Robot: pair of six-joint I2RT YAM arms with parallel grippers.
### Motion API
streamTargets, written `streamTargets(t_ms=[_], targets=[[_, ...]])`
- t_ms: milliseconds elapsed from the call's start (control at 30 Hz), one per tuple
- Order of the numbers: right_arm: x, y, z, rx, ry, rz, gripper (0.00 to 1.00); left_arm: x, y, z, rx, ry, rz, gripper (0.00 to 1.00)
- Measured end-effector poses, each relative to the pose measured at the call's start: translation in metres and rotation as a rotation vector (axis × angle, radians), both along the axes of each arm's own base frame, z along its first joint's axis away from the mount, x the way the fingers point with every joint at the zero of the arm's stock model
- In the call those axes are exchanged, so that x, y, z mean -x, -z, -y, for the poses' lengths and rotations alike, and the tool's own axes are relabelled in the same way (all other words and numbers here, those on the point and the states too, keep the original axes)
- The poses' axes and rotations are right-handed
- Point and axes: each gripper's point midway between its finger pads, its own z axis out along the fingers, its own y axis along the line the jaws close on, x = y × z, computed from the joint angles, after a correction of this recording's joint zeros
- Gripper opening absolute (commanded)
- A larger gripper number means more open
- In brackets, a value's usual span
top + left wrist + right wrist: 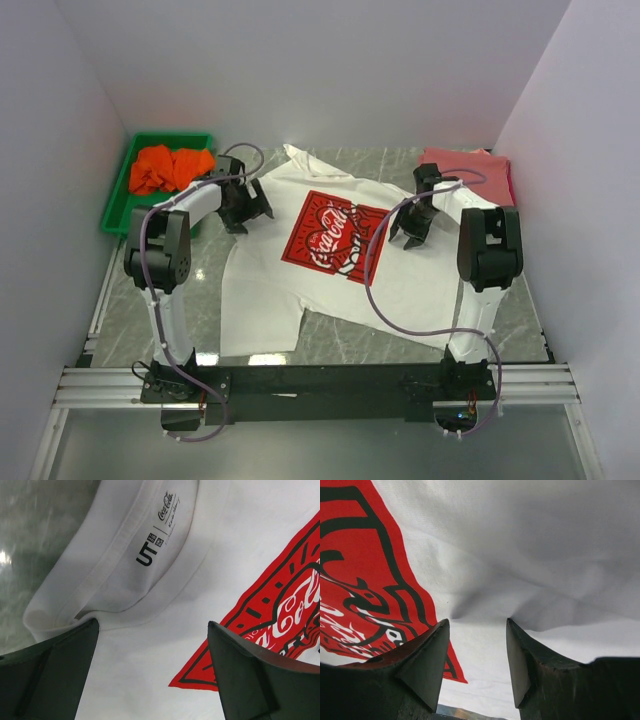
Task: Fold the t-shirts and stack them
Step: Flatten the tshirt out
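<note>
A white t-shirt [262, 300] with a red square chest print [330, 232] lies spread, slightly askew, in the middle of the table. My left gripper [246, 208] is open and empty just above its collar [150, 550], its jaws wide apart over the white cloth [152, 625] next to the print's corner. My right gripper [411, 228] is open on the shirt's right side, its fingertips [477, 622] down at a shallow wrinkle of white cloth [545, 540]. An orange t-shirt [168, 166] lies crumpled in a tray. Folded salmon-pink and red t-shirts [462, 158] sit at the back right.
A green plastic tray [114, 208] stands at the back left against the wall. White walls close in the left, back and right sides. The grey marble tabletop [150, 320] shows around the shirt. Purple cables loop over both arms.
</note>
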Motion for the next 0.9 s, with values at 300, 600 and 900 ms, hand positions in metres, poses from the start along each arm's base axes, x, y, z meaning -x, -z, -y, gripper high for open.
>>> streamTargets(t_ms=[300,600,900], targets=[[-0.005,0.001,0.001,0.014,0.004,-0.057,0.56,-0.062,-0.002,0.002,-0.002,0.059,0.083,0.97],[-0.015,0.0,0.004,0.035,0.007,-0.077,0.56,-0.102,-0.005,0.01,0.033,0.092,0.143,0.97],[-0.021,0.001,0.009,0.065,0.011,-0.095,0.56,-0.117,-0.009,0.017,0.075,0.113,0.184,0.97]])
